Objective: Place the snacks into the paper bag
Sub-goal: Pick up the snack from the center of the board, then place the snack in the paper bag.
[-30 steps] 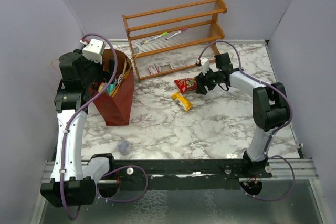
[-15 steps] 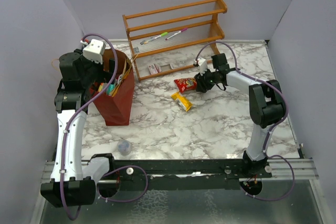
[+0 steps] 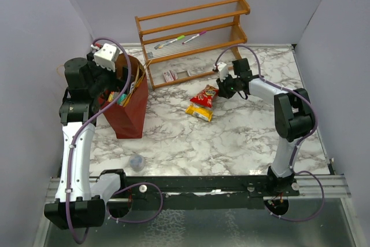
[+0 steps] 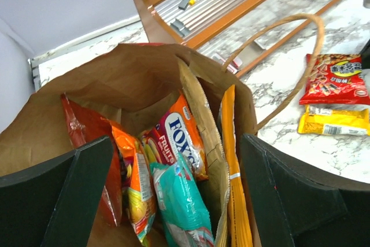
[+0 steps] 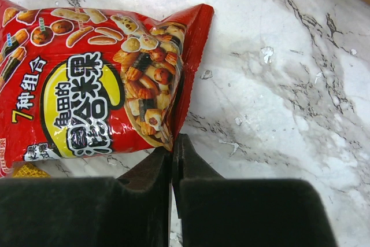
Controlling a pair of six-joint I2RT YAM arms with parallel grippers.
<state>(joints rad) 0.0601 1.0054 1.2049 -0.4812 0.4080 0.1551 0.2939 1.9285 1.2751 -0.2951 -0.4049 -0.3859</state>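
Red snack packet on the marble, nipped at its edge by the closed right gripper: pick-up in hand, then needing a lift clear of the yellow packet and a carry across to the part-filled paper bag under the wide-open, empty left gripper.

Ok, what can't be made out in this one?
Right wrist: whether the shut right gripper holds the red packet's edge; its fingers cover the contact.
Left wrist: the paper bag's bottom, buried under packets.
Top external: part of the left gripper, hidden behind the purple cable.
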